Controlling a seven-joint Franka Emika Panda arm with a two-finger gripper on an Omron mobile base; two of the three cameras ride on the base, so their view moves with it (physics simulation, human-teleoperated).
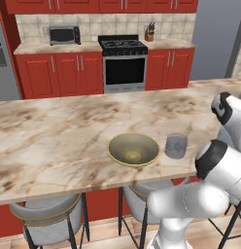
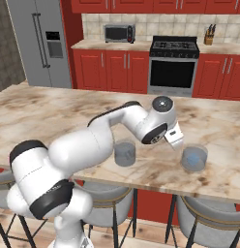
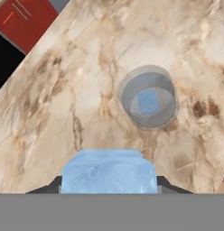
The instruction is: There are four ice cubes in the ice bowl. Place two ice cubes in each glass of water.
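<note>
Your gripper (image 3: 108,187) is clamped on an ice cube (image 3: 108,173), held above the marble counter (image 1: 54,136). Just beyond it stands a glass (image 3: 148,97) with one cube (image 3: 148,100) already inside. In the right base view this glass (image 2: 194,158) is right of the second glass (image 2: 125,152). The ice bowl (image 1: 134,149) sits just left of that second glass (image 1: 176,145); it is empty.

glossy veined marble counter (image 3: 64,90), translucent glass tumbler (image 3: 149,97), frosty translucent ice cube (image 3: 109,171).
</note>
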